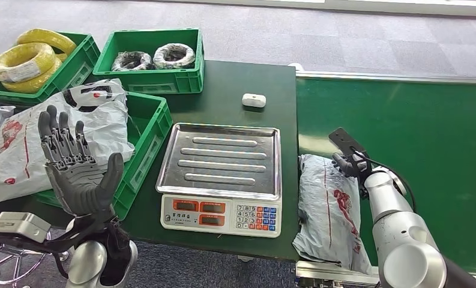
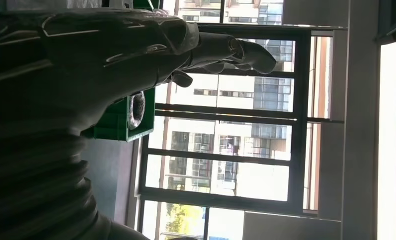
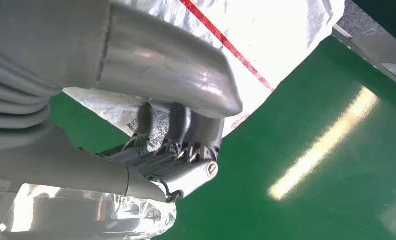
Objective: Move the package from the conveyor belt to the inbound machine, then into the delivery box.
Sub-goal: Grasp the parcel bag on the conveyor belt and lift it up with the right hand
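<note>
Right arm's silver forearm sits closest in head view, reaching fwd to the package (image 1: pixel 330 207), a grey-white poly mailer w/ red print lying at the near-left edge of the conveyor belt (image 1: pixel 427 138), just beside the scale (image 1: pixel 220 171). Right hand (image 1: pixel 347 161) is at the bag's far end; wrist view shows fingers (image 3: pixel 178 125) curled down against the film w/ thumb over the top, but can't tell if they're clamped on it or only touching.

Left hand (image 1: pixel 73 165) is raised over the green delivery box (image 1: pixel 144 141), palm facing the head camera, fingers apart, holding nothing.

Handling, as a guess: bag looks soft, floppy, light; crinkled film prob. slippery and will sag or fold when lifted from one end. Contents look flat-ish and lumpy, so not fragile-looking. Best hold prob. a pinch on a bunched fold near the far end, or across the narrow width where there's bulk inside, rather than on the flat taut film. Scale's steel tray is smooth, so bag may slide on landing.
</note>
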`<state>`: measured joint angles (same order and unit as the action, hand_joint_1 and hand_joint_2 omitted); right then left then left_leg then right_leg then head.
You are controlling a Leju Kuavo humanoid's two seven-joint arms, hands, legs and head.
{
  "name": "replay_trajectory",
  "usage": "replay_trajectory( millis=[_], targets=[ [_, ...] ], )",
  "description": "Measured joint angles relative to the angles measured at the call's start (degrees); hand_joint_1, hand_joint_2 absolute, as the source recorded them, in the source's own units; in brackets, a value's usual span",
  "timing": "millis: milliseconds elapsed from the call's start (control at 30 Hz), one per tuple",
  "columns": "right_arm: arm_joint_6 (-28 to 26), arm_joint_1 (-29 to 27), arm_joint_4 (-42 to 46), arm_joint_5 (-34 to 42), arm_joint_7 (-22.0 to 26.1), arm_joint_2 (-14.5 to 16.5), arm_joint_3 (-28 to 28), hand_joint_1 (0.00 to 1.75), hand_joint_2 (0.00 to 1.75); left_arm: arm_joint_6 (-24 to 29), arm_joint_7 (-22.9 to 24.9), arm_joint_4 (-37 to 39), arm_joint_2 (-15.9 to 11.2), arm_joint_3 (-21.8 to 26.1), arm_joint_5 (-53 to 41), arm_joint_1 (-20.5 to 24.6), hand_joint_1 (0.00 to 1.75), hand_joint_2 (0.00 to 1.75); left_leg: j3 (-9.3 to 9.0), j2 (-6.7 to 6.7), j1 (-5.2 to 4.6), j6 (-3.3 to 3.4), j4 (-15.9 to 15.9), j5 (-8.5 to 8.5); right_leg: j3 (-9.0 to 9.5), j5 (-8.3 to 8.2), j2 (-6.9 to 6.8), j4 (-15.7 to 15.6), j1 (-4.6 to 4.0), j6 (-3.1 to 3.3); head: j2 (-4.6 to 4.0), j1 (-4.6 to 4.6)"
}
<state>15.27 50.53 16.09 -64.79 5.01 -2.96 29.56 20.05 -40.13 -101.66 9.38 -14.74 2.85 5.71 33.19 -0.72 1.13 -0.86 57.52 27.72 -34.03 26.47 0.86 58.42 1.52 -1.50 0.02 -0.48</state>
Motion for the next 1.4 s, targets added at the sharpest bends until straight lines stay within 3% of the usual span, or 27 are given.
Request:
replay_trajectory(
  millis=[633, 967, 1133, 1167, 1267, 1300, 1400],
  targets=[
    [-3.5, 1.2, 0.2, 1.9, 3.1, 1.2, -1.8, 1.75, 1.75, 1.5, 0.0, -2.1, -0.6, 0.1, -0.7, -2.1, 0.00, 1.75, 0.00, 0.01, 0.00, 0.00, 0.0, 0.00, 0.00, 0.00, 0.00, 0.0, 0.00, 0.00, 0.00, 0.00],
    [-17.3, 2.4, 3.9, 6.8, 8.5, 3.2, -2.0, 1.75, 1.75, 4.0, 0.0, -4.5, -0.6, 0.1, -1.7, -3.8, 0.00, 1.75, 0.00, 0.02, 0.00, 0.00, 0.0, 0.00, 0.00, 0.00, 0.01, 0.0, 0.00, 0.00, 0.00, -0.01],
    [-18.5, 2.9, 5.6, 6.5, 8.5, 3.9, -2.3, 1.75, 1.75, 4.0, 0.0, -5.1, -0.5, 0.1, -1.7, -4.2, 0.00, 1.75, -0.01, 0.02, 0.00, 0.00, 0.0, 0.00, 0.01, 0.00, 0.00, 0.0, 0.00, 0.00, 0.00, 0.00],
    [-18.5, 2.9, 5.8, 6.4, 8.5, 4.1, -2.3, 1.43, 1.75, 4.0, 0.0, -5.1, -0.5, 0.1, -1.7, -4.2, 0.00, 1.75, -0.01, 0.02, 0.00, 0.00, 0.0, -0.01, 0.01, 0.00, 0.00, 0.0, 0.00, 0.00, 0.00, -0.01],
    [-18.7, 2.9, 6.2, 6.2, 8.3, 4.3, -2.4, 0.12, 1.75, 4.0, 0.0, -5.2, -0.5, 0.1, -1.7, -4.4, 0.00, 1.75, -0.01, 0.02, 0.00, 0.01, 0.0, -0.01, 0.00, 0.00, 0.00, 0.0, 0.00, 0.00, 0.00, -0.01],
    [-18.8, 2.9, 6.2, 5.8, 7.7, 4.3, -2.6, 0.00, 1.75, 3.9, 0.0, -5.2, -0.5, 0.1, -1.7, -4.4, 0.00, 1.75, -0.01, 0.02, 0.00, 0.01, 0.0, -0.01, 0.00, 0.00, 0.00, 0.0, 0.00, 0.00, 0.00, -0.01],
    [-18.6, 2.9, 6.3, 3.4, 3.8, 4.5, -3.6, 0.00, 1.75, 3.1, 0.0, -5.1, -0.4, 0.1, -1.7, -4.1, 0.00, 1.75, -0.01, 0.02, 0.00, 0.01, 0.0, -0.01, 0.00, 0.00, 0.00, 0.0, 0.00, 0.00, 0.00, 0.00]
  ],
)
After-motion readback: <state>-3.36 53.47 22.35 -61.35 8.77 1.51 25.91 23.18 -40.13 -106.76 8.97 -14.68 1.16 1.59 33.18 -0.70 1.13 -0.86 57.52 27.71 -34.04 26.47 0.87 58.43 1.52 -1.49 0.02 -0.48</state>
